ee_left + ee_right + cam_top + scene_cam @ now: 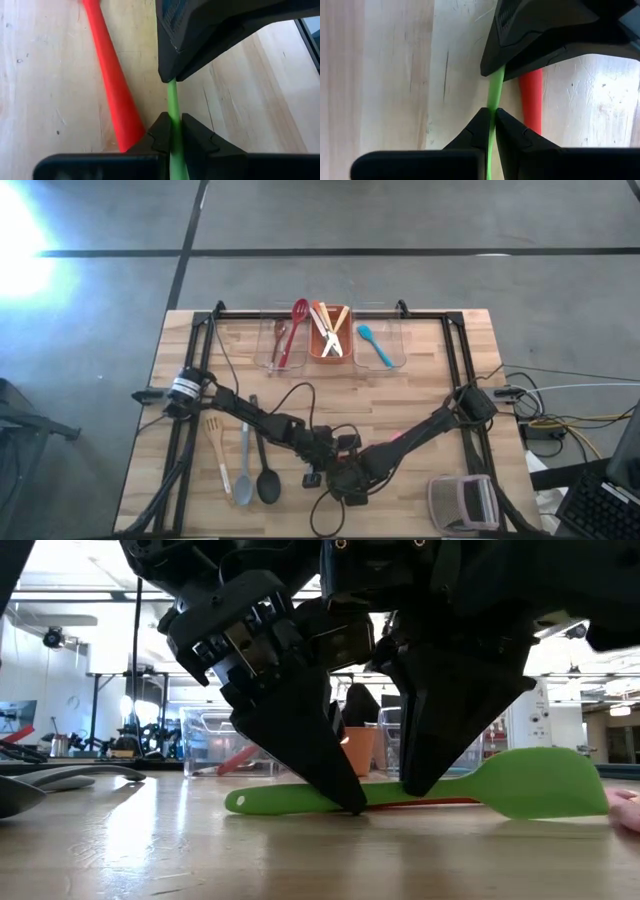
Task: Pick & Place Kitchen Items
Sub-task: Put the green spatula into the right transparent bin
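While both arms reach to the lower middle of the high view, loose utensils lie to their left on the wooden table (450, 380): a wooden spatula (216, 448), a grey spoon (243, 475) and a black spoon (266, 478), side by side, the spoons with their heads toward the bottom edge.

The left gripper (174, 131) is down at the tabletop, and in its wrist view its two dark fingers (159, 134) press against either side of the thin handle of a green spatula (520, 783); it is clamped on that handle. A red utensil handle (112, 80) lies on the wood just beside the green one, running to the upper left of that view.

In the low view the green spatula is held on its edge, its handle end at the left and its broad blade at the right, with both grippers standing on the handle between.

The right gripper (492, 120) is closed on the same green handle, a little farther along it, facing the left one.

At the upper middle of the high view three bins stand in a row: a clear bin (268, 358) with a red spoon (296, 325), a red bin (318, 352) with pale sticks (334, 330), and a clear bin (398, 355) with a blue spoon (374, 345).

At the lower right, a grey-and-pink gadget (463, 503) sits near the table's corner.
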